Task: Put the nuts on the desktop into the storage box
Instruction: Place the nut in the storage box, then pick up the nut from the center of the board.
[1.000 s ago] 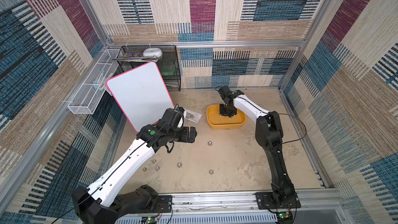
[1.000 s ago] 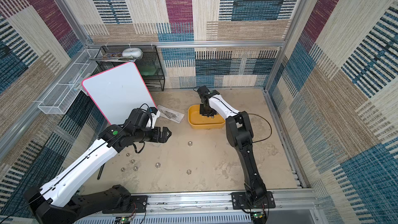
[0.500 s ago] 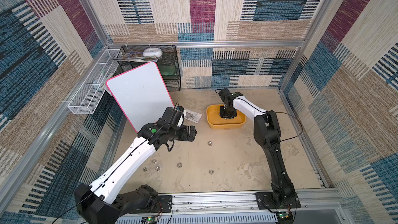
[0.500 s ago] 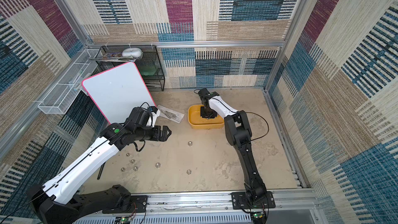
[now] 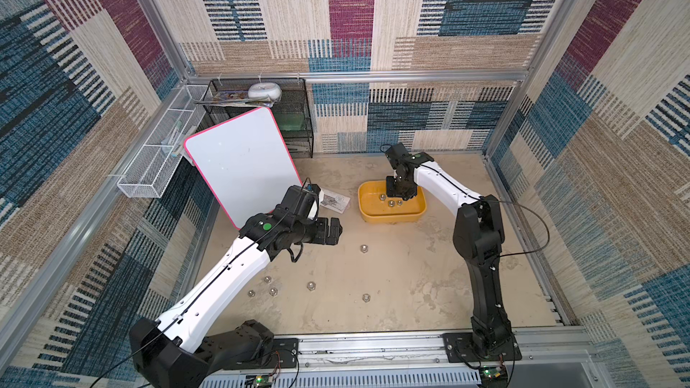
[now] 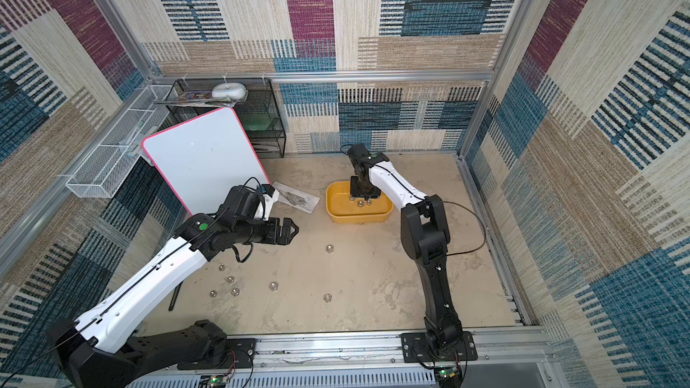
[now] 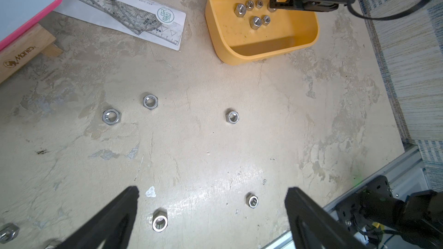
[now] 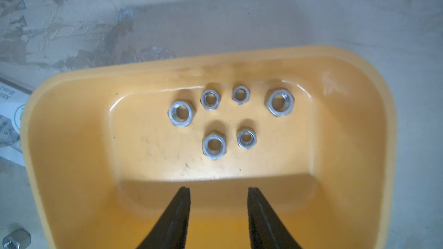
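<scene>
The yellow storage box [image 5: 392, 217] [image 6: 358, 217] stands at the back of the beige desktop [image 5: 410, 274]. Several silver nuts [image 8: 213, 146] [image 7: 255, 21] lie flat on its floor. My right gripper [image 8: 219, 189] [image 5: 400, 195] hangs just above the box, jaws apart with nothing between them. Several more nuts lie loose on the desktop, among them one in the middle [image 5: 362, 248] and a group near the front [image 5: 273, 291] [image 6: 273, 285]. My left gripper [image 7: 212, 191] [image 5: 338, 231] hovers wide open and empty above the desktop, with two nuts [image 7: 160, 222] below it.
A pink-rimmed whiteboard [image 5: 239, 166] on a wooden stand [image 7: 24, 51] leans at the left. A packaged ruler set [image 5: 334, 201] lies between it and the box. A black mesh shelf [image 5: 295, 121] and a white wire basket [image 5: 157, 166] line the back left.
The right gripper's jaws have parted over the storage box. The left arm has barely moved.
</scene>
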Robot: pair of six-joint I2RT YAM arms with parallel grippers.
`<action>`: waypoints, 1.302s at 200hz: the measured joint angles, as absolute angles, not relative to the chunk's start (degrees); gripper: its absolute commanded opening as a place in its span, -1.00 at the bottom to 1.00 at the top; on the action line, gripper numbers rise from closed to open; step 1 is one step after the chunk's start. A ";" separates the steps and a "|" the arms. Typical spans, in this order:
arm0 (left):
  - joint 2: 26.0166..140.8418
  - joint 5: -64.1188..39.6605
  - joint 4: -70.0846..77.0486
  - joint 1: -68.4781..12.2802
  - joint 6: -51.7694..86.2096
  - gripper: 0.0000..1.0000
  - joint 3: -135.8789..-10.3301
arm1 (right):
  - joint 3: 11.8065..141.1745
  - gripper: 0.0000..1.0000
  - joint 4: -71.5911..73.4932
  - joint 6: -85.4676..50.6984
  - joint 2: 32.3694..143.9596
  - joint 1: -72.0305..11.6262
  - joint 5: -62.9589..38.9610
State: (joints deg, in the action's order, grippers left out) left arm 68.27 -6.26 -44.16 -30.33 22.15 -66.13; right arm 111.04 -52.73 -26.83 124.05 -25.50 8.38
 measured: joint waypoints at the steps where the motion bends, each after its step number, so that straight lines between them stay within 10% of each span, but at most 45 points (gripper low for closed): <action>1: 68.27 -6.28 -44.14 -30.33 22.15 1.00 -66.08 | 110.83 -0.10 -52.71 -26.85 123.85 -25.50 8.40; 120: 67.90 -8.73 -41.69 -30.30 23.99 1.00 -61.23 | 84.14 -0.07 -50.63 -30.87 101.73 -28.38 9.13; 260: 54.33 -5.56 -47.57 -30.20 28.53 1.00 -55.88 | 85.84 -0.04 -44.86 -40.29 112.71 -47.90 5.19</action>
State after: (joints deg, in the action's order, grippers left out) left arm 54.33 -5.56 -47.57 -30.20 28.53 -55.88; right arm 85.84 -44.86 -40.29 112.71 -47.90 5.19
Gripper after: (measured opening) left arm 0.998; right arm 0.483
